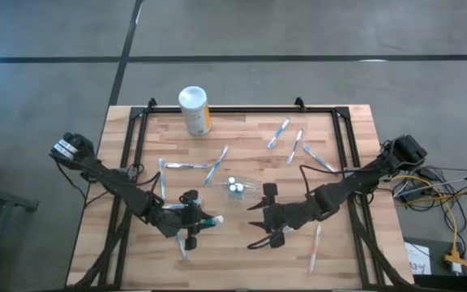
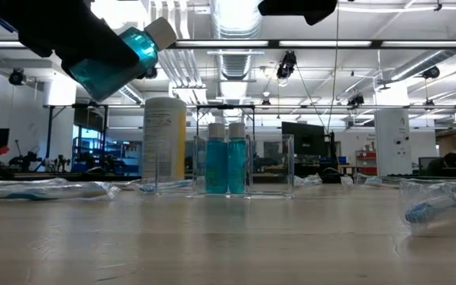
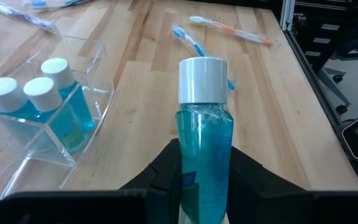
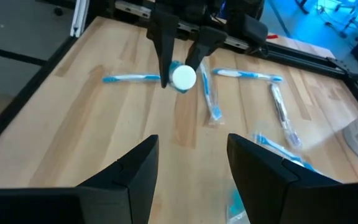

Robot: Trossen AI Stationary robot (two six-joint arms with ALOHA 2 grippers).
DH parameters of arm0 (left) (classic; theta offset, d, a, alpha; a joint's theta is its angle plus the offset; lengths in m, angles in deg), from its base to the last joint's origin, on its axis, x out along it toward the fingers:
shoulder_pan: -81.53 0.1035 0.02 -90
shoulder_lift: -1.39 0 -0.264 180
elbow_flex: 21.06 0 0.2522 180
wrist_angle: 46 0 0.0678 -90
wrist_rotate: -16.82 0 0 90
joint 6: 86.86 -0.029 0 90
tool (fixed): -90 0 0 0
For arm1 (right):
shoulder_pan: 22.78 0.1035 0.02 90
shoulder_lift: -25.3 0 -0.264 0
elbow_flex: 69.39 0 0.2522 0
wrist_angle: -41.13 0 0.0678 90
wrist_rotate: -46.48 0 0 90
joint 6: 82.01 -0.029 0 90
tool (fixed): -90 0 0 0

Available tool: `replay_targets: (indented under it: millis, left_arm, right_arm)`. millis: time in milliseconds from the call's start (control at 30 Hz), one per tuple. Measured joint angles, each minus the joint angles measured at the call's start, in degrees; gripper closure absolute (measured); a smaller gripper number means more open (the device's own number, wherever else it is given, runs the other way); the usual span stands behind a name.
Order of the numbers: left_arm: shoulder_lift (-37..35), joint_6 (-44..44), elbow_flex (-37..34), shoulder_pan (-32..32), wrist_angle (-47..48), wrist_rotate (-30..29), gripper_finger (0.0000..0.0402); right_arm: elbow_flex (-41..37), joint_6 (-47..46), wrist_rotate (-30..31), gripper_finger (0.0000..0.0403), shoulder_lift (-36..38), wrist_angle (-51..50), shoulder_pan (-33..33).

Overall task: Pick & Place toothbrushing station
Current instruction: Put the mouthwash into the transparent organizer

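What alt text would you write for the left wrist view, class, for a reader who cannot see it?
The left end effector holds a teal tube with a white cap above the wooden table. Beside it a clear plastic cup holds three more capped teal tubes, and toothbrushes lie farther off.

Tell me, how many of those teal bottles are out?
4: three bottles stand in the clear box; the fourth bottle is gripped by the left hand above the table.
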State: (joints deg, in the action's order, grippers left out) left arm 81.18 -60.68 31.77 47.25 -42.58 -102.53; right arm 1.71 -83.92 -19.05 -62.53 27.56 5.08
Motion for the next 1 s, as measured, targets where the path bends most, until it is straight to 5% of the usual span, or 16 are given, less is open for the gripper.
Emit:
replay_targets:
  millis: [467, 1000]
  left_arm:
    - [0.02, 1.38, 4.72, 1.73, 7.94, 0.36, 0.0317]
    - [0.06, -3.66, 13.44, 2.42, 17.92, 1.56, 0.0318]
  right_arm:
    - [4.17, 1.79, -5.06, 0.0207, -0.63, -2.71, -0.70]
    - [12.33, 10.37, -1.77, 0.0160, -7.17, -5.22, -2.94]
